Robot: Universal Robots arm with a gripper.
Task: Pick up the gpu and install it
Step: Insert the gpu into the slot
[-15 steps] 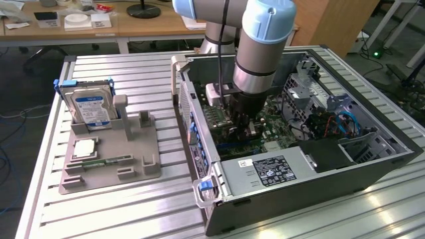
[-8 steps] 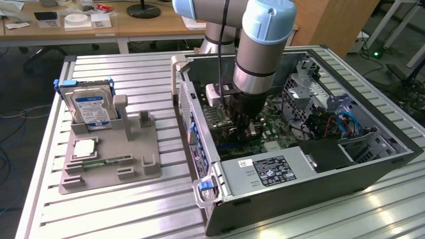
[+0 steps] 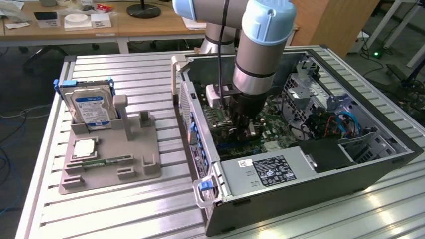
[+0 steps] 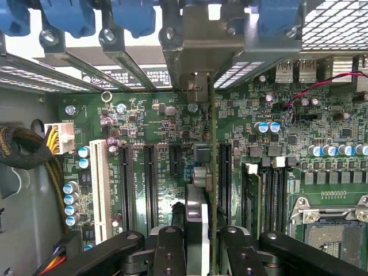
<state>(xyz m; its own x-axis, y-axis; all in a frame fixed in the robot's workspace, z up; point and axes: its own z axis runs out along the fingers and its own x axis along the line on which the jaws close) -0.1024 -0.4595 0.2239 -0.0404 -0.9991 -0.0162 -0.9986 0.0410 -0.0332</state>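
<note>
My gripper (image 4: 198,253) reaches down inside the open computer case (image 3: 371,164), low over the green motherboard (image 4: 144,115). Its black fingers (image 4: 169,253) are shut on the gpu (image 4: 211,172), which I see edge-on as a thin green card standing upright on its long edge. The card's grey metal bracket (image 4: 198,63) lies against the case's rear wall, between the slot covers. The card runs along the black expansion slots (image 4: 150,178); whether its edge sits in a slot is hidden. In the exterior view the gripper (image 3: 242,127) hangs straight down over the board (image 3: 279,124).
Blue slot latches (image 4: 75,17) line the rear wall. A white slot (image 4: 99,190), yellow-black cables (image 4: 34,149) and the processor socket (image 4: 333,230) surround the card. A power supply (image 3: 265,172) fills the case's near end. Outside stands a grey fixture (image 3: 113,154) holding a hard drive (image 3: 93,107).
</note>
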